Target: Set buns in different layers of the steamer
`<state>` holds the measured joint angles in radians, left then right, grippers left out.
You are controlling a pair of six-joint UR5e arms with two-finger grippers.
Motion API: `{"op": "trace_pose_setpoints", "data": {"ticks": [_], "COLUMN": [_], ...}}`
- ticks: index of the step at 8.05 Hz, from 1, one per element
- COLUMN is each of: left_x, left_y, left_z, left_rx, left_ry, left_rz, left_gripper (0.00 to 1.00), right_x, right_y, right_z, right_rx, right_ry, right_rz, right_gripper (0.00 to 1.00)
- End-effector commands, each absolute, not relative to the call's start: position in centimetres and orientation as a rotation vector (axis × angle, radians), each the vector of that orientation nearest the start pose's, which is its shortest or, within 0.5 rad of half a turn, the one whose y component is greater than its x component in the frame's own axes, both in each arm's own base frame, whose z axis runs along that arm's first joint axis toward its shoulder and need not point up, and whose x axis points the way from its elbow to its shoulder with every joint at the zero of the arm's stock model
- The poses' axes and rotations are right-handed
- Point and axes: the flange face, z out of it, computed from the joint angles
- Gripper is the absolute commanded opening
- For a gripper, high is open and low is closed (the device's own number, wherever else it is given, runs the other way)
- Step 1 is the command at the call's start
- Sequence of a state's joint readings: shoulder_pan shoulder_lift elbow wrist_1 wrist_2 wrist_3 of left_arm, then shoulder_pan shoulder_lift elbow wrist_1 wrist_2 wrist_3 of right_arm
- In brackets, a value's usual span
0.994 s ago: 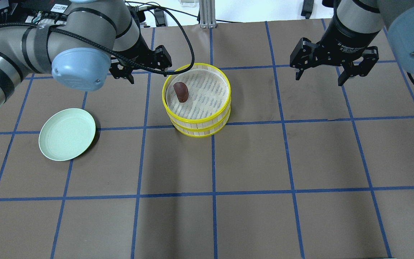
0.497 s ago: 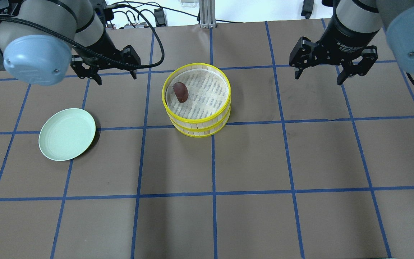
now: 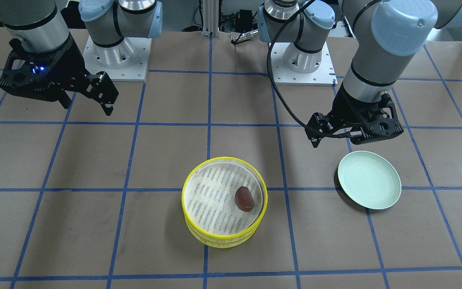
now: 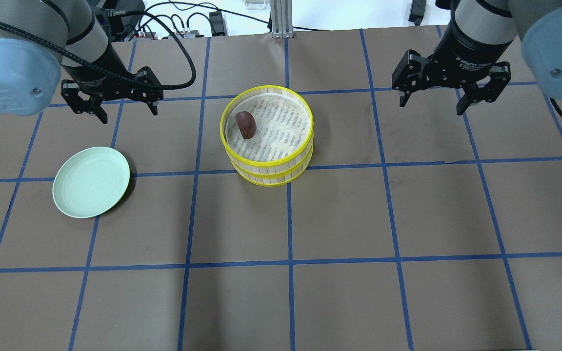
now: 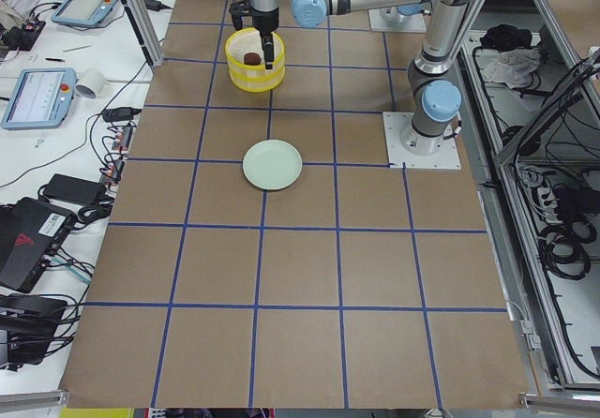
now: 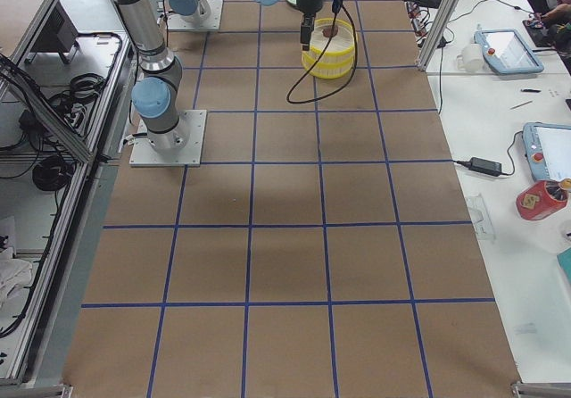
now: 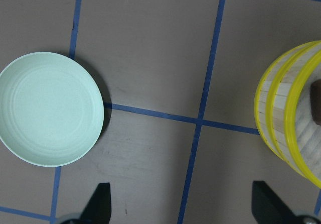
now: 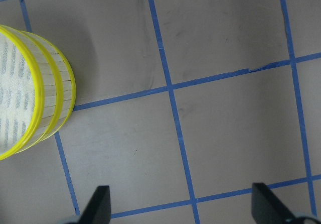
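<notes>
The placing step looks finished. The steamer [image 4: 271, 173] stands as 2 stacked trays midway along the counter [image 4: 359, 219], nearer the operators' edge, and the dark bun [image 4: 246, 125] lies on the mesh liner of the top tray, close to the rim on the robot's left. The cream-white bun shows in no view. It may sit in the lower tray under the top one, but that is hidden.

The left end effector [image 4: 128, 116] hangs with its fingers spread and nothing between them. It is above bare counter, between the steamer and the pale green plate [image 4: 90, 181], which lies toward the counter's left end. The right end effector [image 4: 431, 108] is likewise spread wide and empty, well apart from the steamer toward the right end.

If the pale bun is in the lower layer, the next move calls only for pulling both arms clear without knocking the stack.

White lettering on the right wrist begins "2F Adaptive"; the rest is too small to read.
</notes>
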<state>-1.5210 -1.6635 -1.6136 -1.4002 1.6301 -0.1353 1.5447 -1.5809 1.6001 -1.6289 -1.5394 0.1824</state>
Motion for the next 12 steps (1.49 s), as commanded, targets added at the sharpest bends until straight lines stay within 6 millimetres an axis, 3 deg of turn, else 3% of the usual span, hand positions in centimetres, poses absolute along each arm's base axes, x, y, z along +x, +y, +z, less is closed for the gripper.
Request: {"op": "trace_pose_setpoints", "data": {"ticks": [1,4,8,12], "left_x": [-9.1,-9.9,-12.8,-12.9], "left_y": [-53.0,-52.8,-51.9,-52.2], "left_z": [44.3,44.4,44.4,44.1], "left_rx": [-0.277,-0.26,-0.197,-0.187], "left_ry": [2.975,2.981,2.989,2.984], "left_rz": [-0.044,-0.05,-0.039,-0.042], "left_gripper": [1.0,1.0,1.0,1.0], "right_x": [12.4,12.4,12.4,12.4], "right_y": [-49.5,-49.5,-49.5,-50.1], "right_z": [48.4,48.5,48.5,48.1], "right_rx": [0.327,0.329,0.337,0.339], "right_ry": [3.089,3.088,3.087,3.087], "right_rz": [-0.055,-0.058,-0.058,-0.062], "right_gripper": [1.0,1.0,1.0,1.0]}}
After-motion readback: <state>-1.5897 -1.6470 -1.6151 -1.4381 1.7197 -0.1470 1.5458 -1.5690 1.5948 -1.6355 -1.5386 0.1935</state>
